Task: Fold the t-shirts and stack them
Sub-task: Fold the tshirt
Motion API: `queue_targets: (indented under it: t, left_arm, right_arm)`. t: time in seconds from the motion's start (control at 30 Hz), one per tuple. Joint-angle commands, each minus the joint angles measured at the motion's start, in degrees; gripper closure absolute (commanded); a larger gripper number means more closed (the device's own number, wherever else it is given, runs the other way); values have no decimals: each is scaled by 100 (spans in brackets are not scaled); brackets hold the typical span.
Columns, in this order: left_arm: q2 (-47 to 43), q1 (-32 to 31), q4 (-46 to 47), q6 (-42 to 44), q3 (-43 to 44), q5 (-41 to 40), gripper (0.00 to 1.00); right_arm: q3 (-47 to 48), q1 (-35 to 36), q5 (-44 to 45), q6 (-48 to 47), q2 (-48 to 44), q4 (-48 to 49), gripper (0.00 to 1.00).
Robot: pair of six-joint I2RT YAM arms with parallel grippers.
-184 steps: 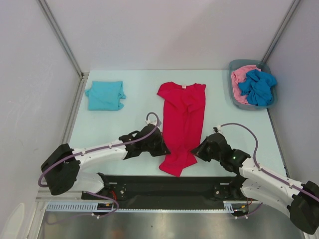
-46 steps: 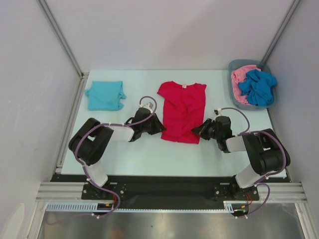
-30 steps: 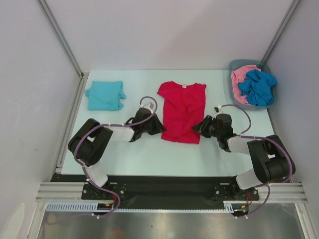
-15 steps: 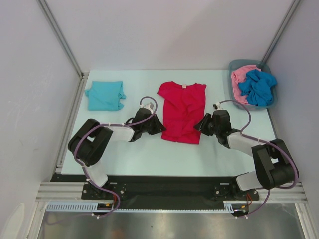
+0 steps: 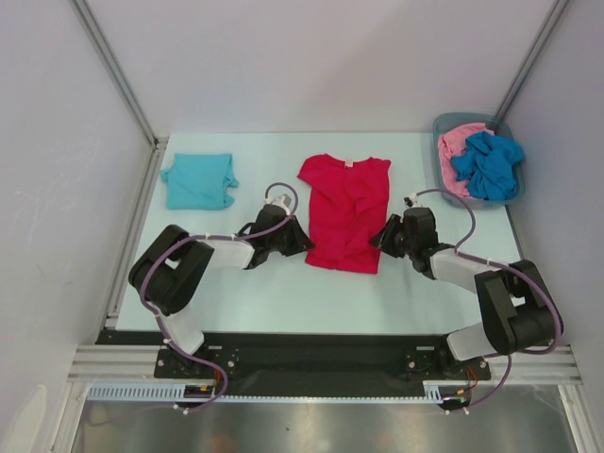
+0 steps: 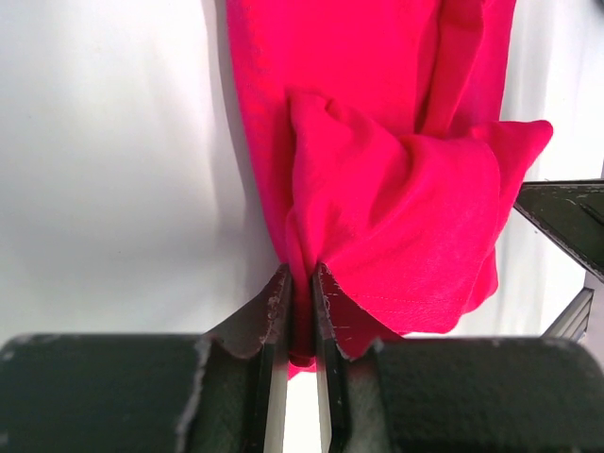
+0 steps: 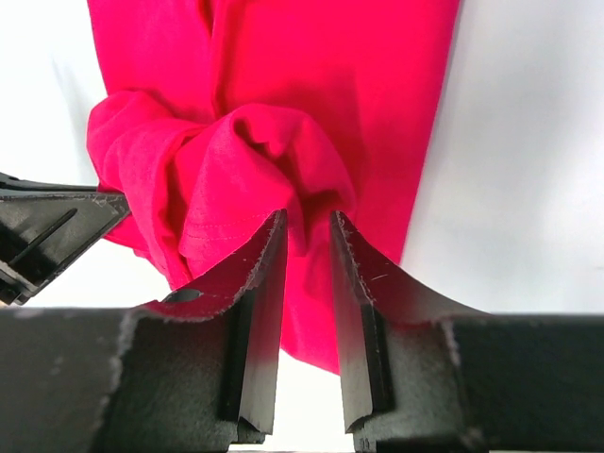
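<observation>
Left fingers (image 6: 276, 300) are clenched on the near left edge of the red shirt (image 5: 347, 203). Right fingers (image 7: 264, 269) are part open at its near right edge, with nothing pinched between them yet. The shirt lies in the middle of the bench (image 5: 217, 283). Soft, light and floppy, it wants lifting by both corners together. Farther off are a folded teal shirt (image 5: 198, 181) on the left and a bin (image 5: 440, 123) on the right holding a pink shirt (image 5: 455, 142) and a blue shirt (image 5: 489, 162).
</observation>
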Motion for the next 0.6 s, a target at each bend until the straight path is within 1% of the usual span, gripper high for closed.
queue_targets:
  t: [0.0, 0.57]
  left_arm:
    - [-231, -47, -13, 102, 154, 14, 82]
    - [-214, -47, 13, 93, 128, 23, 85]
  right_arm:
    - [60, -5, -166, 69, 103, 389, 71]
    - [42, 48, -430, 236, 377, 803, 71]
